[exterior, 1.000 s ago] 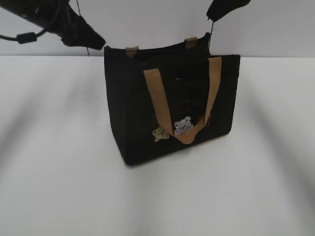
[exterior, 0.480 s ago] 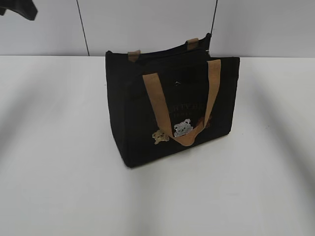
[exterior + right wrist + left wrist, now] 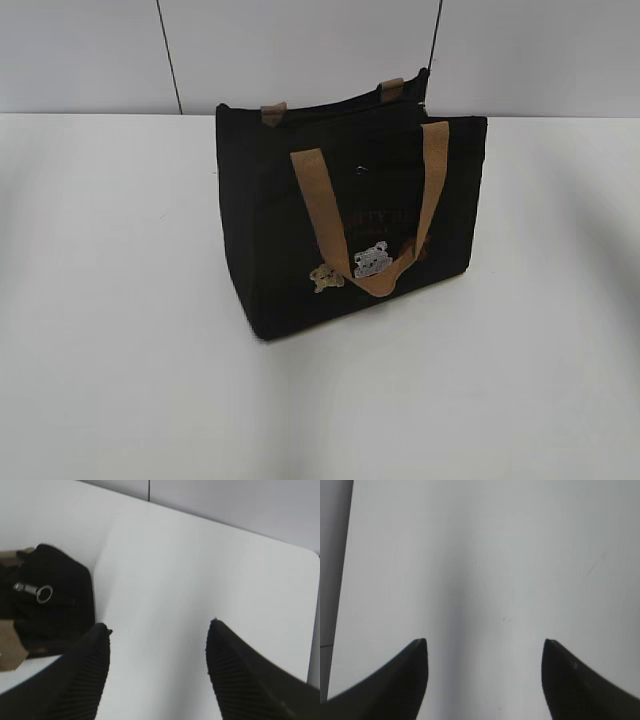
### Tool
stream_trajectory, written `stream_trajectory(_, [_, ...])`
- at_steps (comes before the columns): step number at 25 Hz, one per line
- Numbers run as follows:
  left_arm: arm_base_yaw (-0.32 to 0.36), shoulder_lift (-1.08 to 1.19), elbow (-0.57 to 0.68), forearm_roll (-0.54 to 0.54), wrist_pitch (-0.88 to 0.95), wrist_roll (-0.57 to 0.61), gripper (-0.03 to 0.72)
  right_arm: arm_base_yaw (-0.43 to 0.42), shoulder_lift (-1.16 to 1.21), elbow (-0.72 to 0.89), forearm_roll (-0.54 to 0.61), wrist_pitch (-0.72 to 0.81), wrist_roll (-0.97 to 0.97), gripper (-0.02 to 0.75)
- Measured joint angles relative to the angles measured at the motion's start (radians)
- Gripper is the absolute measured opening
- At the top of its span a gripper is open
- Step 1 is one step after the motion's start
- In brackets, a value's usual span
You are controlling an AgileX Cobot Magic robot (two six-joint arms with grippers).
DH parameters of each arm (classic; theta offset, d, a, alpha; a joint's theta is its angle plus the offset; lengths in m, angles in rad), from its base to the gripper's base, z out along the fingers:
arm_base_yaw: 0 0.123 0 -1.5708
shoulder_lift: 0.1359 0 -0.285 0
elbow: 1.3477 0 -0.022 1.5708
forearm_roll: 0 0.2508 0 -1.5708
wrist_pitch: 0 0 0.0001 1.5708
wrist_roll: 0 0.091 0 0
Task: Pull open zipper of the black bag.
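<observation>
The black bag [image 3: 340, 230] stands upright on the white table [image 3: 120, 330], one tan handle [image 3: 320, 215] hanging down its front over small bear figures. The zipper [image 3: 330, 102] runs along its top edge. In the right wrist view the bag [image 3: 60, 615] lies at the left edge, with the silvery ringed pull tab [image 3: 35, 591] on its end. My right gripper [image 3: 159, 625] is open over bare table, to the right of the bag and apart from it. My left gripper [image 3: 484, 642] is open over bare table, with no bag in its view. Neither arm shows in the exterior view.
A grey panelled wall [image 3: 300, 50] runs behind the table. The left wrist view shows a table edge [image 3: 342, 605] at the far left. The right wrist view shows the table's rounded corner [image 3: 312, 555] at the right.
Both arms, a second ago above the bag's top corners, have withdrawn out of the exterior view. The bag's top has settled slightly.
</observation>
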Motion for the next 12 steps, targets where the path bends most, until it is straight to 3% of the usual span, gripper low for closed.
stream_trajectory(5, [-0.009, -0.217, 0.221, -0.012, -0.123, 0.024, 0.532, 0.0, -0.216, 0.314, 0.015, 0.0, -0.019, 0.462])
stream_trajectory(12, [-0.122, -0.625, 0.664, -0.017, -0.297, 0.066, 0.532, 0.0, -0.565, 0.751, 0.017, -0.069, -0.027, 0.462])
